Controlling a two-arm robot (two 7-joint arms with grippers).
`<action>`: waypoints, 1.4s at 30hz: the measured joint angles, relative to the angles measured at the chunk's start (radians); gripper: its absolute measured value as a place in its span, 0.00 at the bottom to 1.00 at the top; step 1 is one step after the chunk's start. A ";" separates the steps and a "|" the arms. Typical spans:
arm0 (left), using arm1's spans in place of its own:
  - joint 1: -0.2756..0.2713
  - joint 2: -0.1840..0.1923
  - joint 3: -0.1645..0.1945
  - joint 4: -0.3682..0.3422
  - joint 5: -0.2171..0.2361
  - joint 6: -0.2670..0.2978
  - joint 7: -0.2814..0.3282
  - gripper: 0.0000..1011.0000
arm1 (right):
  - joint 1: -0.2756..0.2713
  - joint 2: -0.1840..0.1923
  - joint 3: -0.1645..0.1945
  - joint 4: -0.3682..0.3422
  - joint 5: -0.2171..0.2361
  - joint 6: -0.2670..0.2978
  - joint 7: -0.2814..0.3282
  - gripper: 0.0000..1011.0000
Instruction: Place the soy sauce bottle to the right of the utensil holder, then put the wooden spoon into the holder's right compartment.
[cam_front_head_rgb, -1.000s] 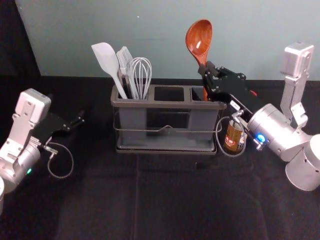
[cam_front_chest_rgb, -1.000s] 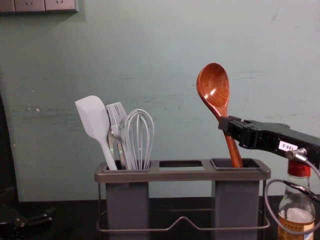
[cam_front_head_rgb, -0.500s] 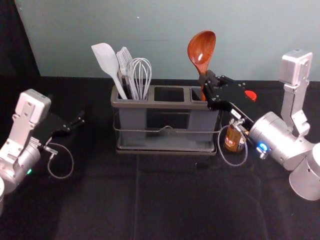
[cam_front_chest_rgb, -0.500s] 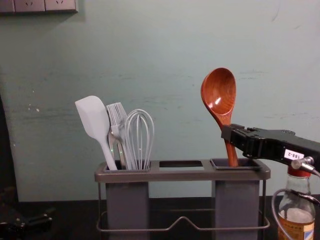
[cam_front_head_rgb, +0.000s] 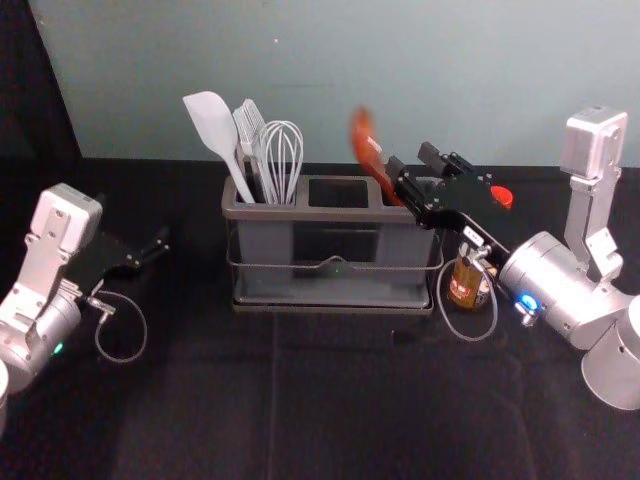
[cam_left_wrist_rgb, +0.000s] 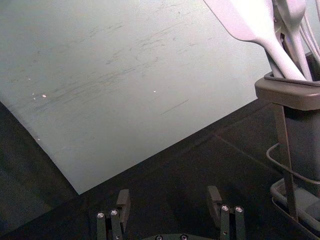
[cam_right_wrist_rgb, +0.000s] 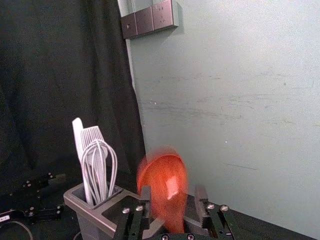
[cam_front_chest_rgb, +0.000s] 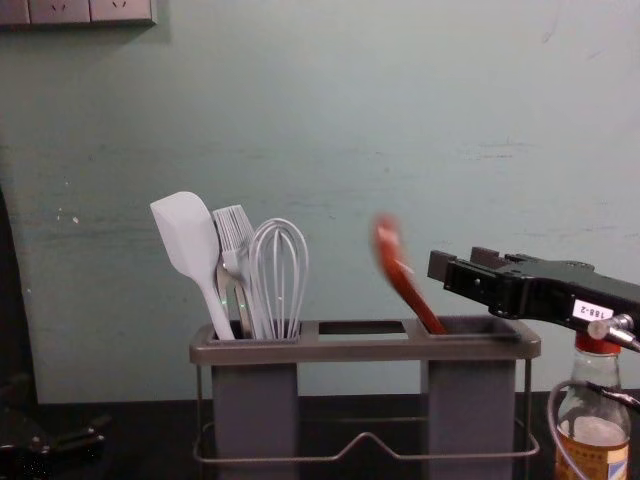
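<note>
My right gripper (cam_front_head_rgb: 412, 170) is open beside the holder's right compartment, its fingers apart in the right wrist view, where the right gripper (cam_right_wrist_rgb: 172, 200) has the wooden spoon (cam_right_wrist_rgb: 165, 195) beyond it, unheld. In the chest view the blurred spoon (cam_front_chest_rgb: 399, 268) leans left, its handle's lower end inside the right compartment of the utensil holder (cam_front_chest_rgb: 365, 349). The soy sauce bottle (cam_front_chest_rgb: 594, 430) stands right of the holder, below the right gripper (cam_front_chest_rgb: 450, 262). My left gripper (cam_front_head_rgb: 160, 245) is parked at the left; in its wrist view the left gripper (cam_left_wrist_rgb: 169, 200) is open.
A white spatula (cam_front_head_rgb: 212, 125), a brush (cam_front_head_rgb: 249, 118) and a whisk (cam_front_head_rgb: 283, 155) stand in the holder's left compartment. A wall (cam_front_chest_rgb: 340, 120) rises behind the black-covered table (cam_front_head_rgb: 330, 400). A dark curtain (cam_right_wrist_rgb: 65, 75) hangs at the left side.
The right gripper has opened and let go of the spoon. The spoon has tipped left and dropped lower, its bowl turned. Before that, the right gripper lowered slightly with it. The left arm has stayed still.
</note>
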 joint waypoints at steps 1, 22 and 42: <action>0.000 0.000 0.000 0.000 0.000 0.000 0.000 0.99 | -0.001 0.000 0.001 -0.001 0.000 0.000 0.000 0.54; 0.000 0.000 0.000 0.000 0.000 0.000 0.000 0.99 | -0.119 0.041 0.054 -0.112 0.064 -0.008 0.000 0.99; 0.000 0.000 0.000 0.000 0.000 0.000 0.000 0.99 | -0.326 0.149 0.126 -0.211 0.105 -0.061 0.020 0.99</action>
